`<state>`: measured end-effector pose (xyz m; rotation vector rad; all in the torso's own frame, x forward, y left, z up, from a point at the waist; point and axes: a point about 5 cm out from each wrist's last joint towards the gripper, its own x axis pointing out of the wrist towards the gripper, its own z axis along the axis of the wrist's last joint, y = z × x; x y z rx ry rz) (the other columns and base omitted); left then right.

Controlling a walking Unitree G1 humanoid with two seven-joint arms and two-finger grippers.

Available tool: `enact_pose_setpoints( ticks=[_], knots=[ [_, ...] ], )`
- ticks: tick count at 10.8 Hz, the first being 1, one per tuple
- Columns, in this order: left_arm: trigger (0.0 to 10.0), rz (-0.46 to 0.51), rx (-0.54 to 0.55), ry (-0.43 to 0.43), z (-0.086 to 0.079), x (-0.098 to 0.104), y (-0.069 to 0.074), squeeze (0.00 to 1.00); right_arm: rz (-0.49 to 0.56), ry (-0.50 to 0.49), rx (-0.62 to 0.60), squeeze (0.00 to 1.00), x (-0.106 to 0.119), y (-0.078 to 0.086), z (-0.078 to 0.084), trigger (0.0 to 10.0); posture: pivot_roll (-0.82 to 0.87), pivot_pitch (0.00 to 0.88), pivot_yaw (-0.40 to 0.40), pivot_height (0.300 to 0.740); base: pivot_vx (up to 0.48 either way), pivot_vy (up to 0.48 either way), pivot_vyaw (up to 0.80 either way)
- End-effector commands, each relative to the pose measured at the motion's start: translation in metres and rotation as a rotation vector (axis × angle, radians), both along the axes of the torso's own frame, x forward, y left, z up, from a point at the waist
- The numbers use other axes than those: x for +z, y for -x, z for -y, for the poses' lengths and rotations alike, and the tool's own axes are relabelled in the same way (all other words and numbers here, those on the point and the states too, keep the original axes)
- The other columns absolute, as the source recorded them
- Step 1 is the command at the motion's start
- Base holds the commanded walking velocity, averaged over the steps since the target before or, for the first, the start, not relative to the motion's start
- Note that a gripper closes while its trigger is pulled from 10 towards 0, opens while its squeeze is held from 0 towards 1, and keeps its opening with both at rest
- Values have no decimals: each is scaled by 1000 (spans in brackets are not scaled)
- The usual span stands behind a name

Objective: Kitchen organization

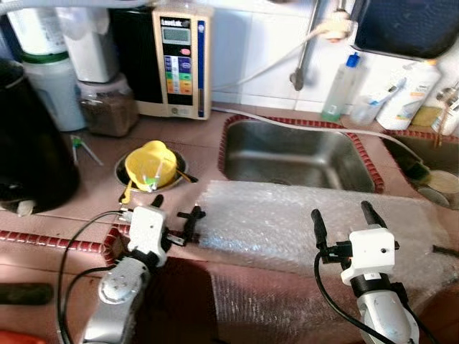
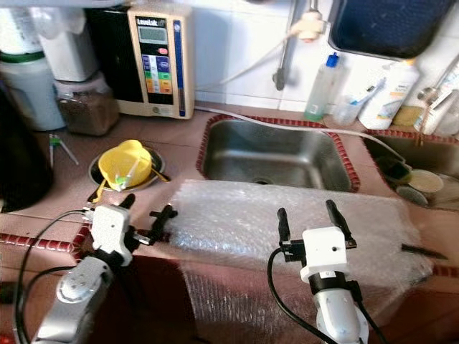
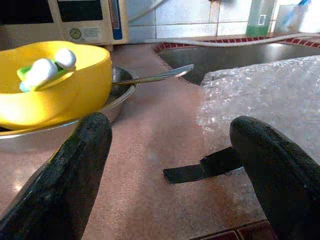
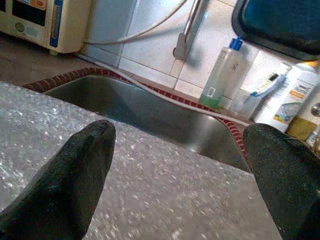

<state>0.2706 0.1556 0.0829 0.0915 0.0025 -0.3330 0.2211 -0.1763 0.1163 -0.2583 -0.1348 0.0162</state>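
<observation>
A yellow bowl (image 1: 150,164) holding a small green and white item sits in a metal dish (image 1: 122,169) with a spoon (image 3: 155,76), on the brown counter left of the steel sink (image 1: 297,154). A sheet of bubble wrap (image 1: 301,222) covers the counter's front edge below the sink, taped down with black tape (image 3: 202,167). My left gripper (image 1: 174,209) is open just in front of the bowl, at the wrap's left corner. Over the wrap's right part hangs my right gripper (image 1: 343,214), open, with nothing between its fingers.
A water ionizer (image 1: 181,61), jars (image 1: 107,106) and a black appliance (image 1: 32,143) stand at the back left. Behind the sink are a faucet (image 1: 305,50), soap bottles (image 1: 341,89) and a hose. More dishes (image 1: 441,186) lie at the far right.
</observation>
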Motion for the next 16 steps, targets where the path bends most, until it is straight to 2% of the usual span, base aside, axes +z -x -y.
enact_pose_setpoints(
  ticks=[1,9,11,12,15,16],
  knots=[
    [10000,12,-16,5,4,4,-1,0,-2,11,-7,0,0,0,3,10000,44,0,-44,740,0,-409,0],
    [10000,0,-20,1,3,6,-1,0,12,0,-14,0,3,0,1,10000,44,0,-32,740,0,-465,0],
    [10000,6,12,-6,-2,7,0,0,19,2,-13,0,5,-1,0,10000,45,0,-30,740,0,-199,0],
    [10000,62,74,-20,-15,17,1,0,49,-6,-15,0,14,-1,0,10000,44,0,-31,740,0,0,0],
    [10000,172,186,-2,-31,50,-1,0,105,-33,-8,0,37,2,1,10000,63,0,-40,740,0,0,0],
    [10000,178,207,6,-35,54,5,0,101,-33,-4,0,38,3,2,10000,70,0,-43,740,0,0,0]
  ],
)
